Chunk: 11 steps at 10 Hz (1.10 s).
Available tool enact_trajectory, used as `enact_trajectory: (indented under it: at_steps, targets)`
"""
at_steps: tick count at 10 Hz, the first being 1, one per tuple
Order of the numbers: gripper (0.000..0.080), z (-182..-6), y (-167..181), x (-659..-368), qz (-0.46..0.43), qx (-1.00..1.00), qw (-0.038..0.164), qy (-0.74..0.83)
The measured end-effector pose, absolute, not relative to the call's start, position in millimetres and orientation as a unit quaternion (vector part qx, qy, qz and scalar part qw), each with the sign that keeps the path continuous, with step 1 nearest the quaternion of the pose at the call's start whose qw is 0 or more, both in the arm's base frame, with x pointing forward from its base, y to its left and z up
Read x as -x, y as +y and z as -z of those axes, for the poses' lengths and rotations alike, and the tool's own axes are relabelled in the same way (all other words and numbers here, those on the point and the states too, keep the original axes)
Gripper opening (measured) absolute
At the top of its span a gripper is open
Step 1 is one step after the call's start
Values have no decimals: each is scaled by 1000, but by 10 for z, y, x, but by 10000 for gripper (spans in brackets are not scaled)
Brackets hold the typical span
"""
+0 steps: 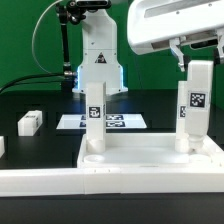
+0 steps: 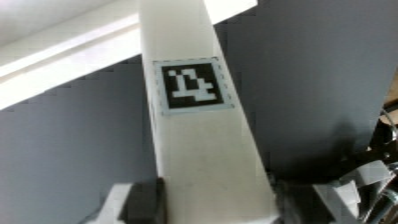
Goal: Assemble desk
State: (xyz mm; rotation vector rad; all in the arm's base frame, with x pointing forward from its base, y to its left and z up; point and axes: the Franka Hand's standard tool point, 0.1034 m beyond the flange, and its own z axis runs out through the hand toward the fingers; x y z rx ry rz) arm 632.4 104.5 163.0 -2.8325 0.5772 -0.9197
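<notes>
On panel (image 1: 150, 158), exterior view: 2 legs (image 1: 94, 115) | wrist view: gripper (image 2: 217, 200) clamps leg (image 2: 187, 120)

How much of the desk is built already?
Looks done: two short square white tagged legs stand upright in corners of the wide white rimmed plastic panel. In hand: the gripper is shut on a third leg, upright at another corner. Left: one loose leg lies on the black table, and a white piece at the exterior view's left edge may be another.
</notes>
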Motion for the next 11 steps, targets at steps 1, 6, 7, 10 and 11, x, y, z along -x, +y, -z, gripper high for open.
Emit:
enact_trajectory:
  at_steps: [1, 6, 7, 10, 11]
  targets:
    - [294, -1612, 1069, -6314, 301, 933, 55, 191]
    - [294, -1485, 1081, -6295, 294, 936, 49, 188]
    - [294, -1483, 1082, -6316, 296, 935, 49, 187]
    - [294, -1451, 1093, -6328, 295, 935, 48, 189]
    - [294, -1422, 1099, -6318, 293, 936, 48, 189]
